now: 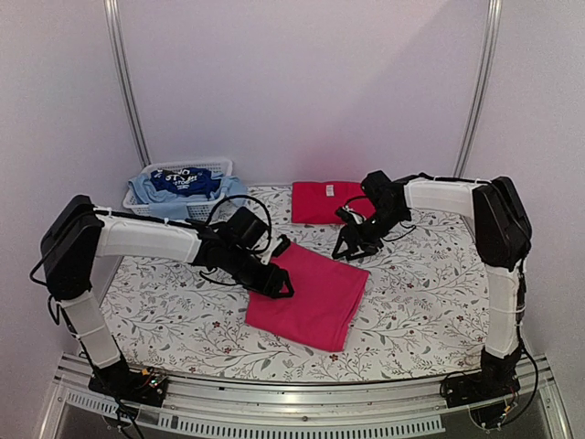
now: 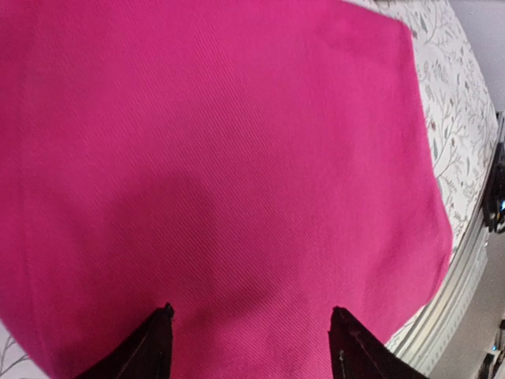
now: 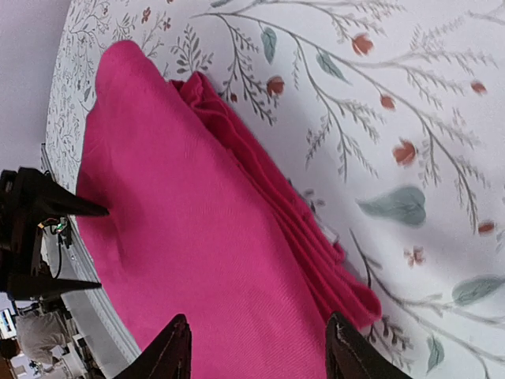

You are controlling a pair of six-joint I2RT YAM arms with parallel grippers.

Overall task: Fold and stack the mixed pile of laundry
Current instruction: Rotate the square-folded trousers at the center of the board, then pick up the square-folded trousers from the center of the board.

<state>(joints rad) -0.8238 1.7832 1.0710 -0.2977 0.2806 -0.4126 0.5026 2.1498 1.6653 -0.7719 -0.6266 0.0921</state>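
A folded magenta cloth (image 1: 311,297) lies flat on the floral table cover (image 1: 430,302), near the middle of the table and a little toward 5 o'clock in the overhead view. The left gripper (image 1: 280,285) sits at the cloth's 9 o'clock edge. Its two dark fingers are spread apart with the smooth fabric running flat beneath them, and nothing is pinched between them. The right gripper (image 1: 352,247) is at the cloth's 1 o'clock corner, low over the table. Its wrist camera shows its fingers also parted, held over the edge where the folded layers bunch into loose ridges, and they grasp nothing. Whether either set of fingertips touches the fabric cannot be told.

A red cloth (image 1: 318,202), folded into a rectangle, lies at 12 o'clock, apart from the magenta one and just behind the right gripper. At the 10 o'clock corner stands a white slatted basket (image 1: 206,165) holding light blue garments (image 1: 146,190), which hang over its rim, with a dark blue white-printed garment (image 1: 187,181) on top of them
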